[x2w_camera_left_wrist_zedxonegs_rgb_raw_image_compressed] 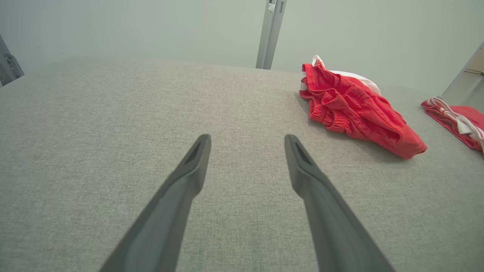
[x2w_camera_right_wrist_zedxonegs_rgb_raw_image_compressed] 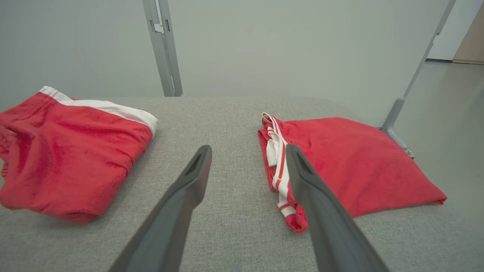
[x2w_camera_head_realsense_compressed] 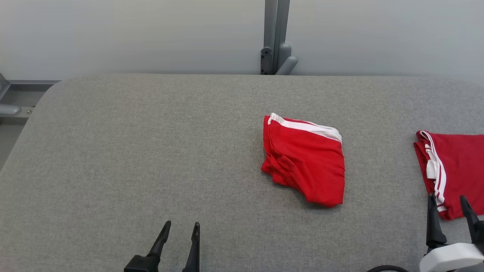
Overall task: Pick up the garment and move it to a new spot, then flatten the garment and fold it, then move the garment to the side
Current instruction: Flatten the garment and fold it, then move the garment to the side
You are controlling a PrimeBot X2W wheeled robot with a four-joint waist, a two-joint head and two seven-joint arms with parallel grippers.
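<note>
A red garment (x2w_camera_head_realsense_compressed: 306, 162) with a white stripe lies loosely bunched on the grey padded table (x2w_camera_head_realsense_compressed: 132, 151), right of centre. It also appears at the right in the left wrist view (x2w_camera_left_wrist_zedxonegs_rgb_raw_image_compressed: 359, 109) and at the left in the right wrist view (x2w_camera_right_wrist_zedxonegs_rgb_raw_image_compressed: 72, 147). My left gripper (x2w_camera_head_realsense_compressed: 181, 223) (x2w_camera_left_wrist_zedxonegs_rgb_raw_image_compressed: 247, 139) is open and empty over bare table, well to the left of and nearer than the garment. My right gripper (x2w_camera_head_realsense_compressed: 447, 197) (x2w_camera_right_wrist_zedxonegs_rgb_raw_image_compressed: 248, 148) is open and empty, with its right finger next to the near edge of a second red garment (x2w_camera_head_realsense_compressed: 457, 162) (x2w_camera_right_wrist_zedxonegs_rgb_raw_image_compressed: 351, 162).
The second red garment (x2w_camera_left_wrist_zedxonegs_rgb_raw_image_compressed: 459, 121), folded flat with white stripes, lies at the table's right edge. A grey metal post (x2w_camera_head_realsense_compressed: 276, 37) stands behind the table against the pale wall. Bare table stretches across the left half. Floor shows past the right edge in the right wrist view.
</note>
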